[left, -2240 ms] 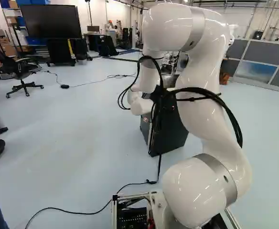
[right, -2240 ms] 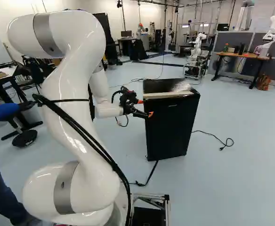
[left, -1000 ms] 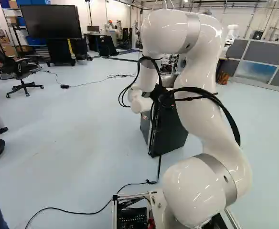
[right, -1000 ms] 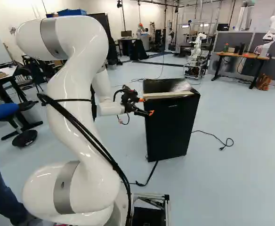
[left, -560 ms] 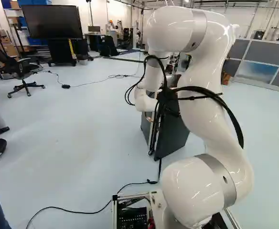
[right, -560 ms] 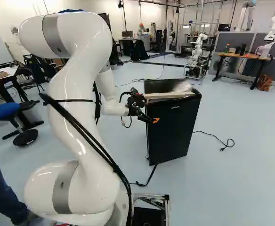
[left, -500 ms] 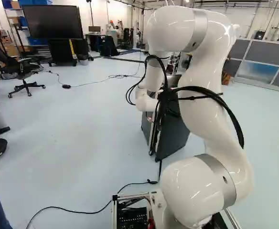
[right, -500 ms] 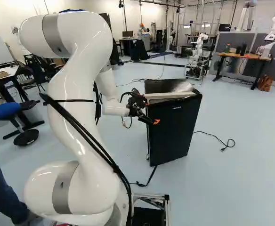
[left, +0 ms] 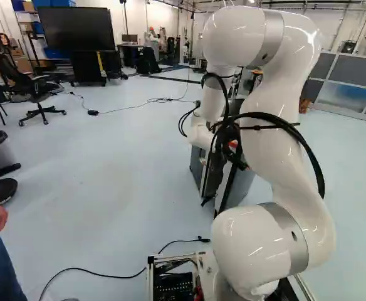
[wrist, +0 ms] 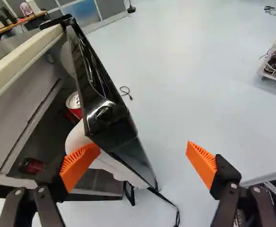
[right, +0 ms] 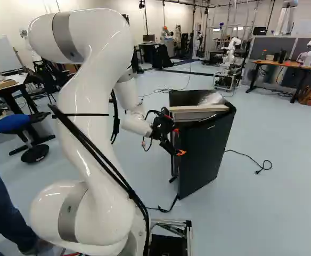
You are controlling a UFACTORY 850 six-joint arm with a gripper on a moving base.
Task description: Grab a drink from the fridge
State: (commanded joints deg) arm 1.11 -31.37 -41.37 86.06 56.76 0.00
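Beside the small black fridge [right: 187, 97], the black, orange-padded gripper [wrist: 143, 146] stood spread; the fridge's glossy black door [right: 206, 154] was ajar, the red metal can [wrist: 75, 112] inside yet to be grabbed.

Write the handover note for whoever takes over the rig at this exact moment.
Pincer: open, nothing gripped; the door lies between its spread fingers, contact unclear.
Where things are: the fridge stands ahead of the base. Past the door's edge show a red can and, lower in, a dark red item, probably another can.
Done: the door is ajar.
Left: probably swing it wider, then reach in, grip a can and bring it out.
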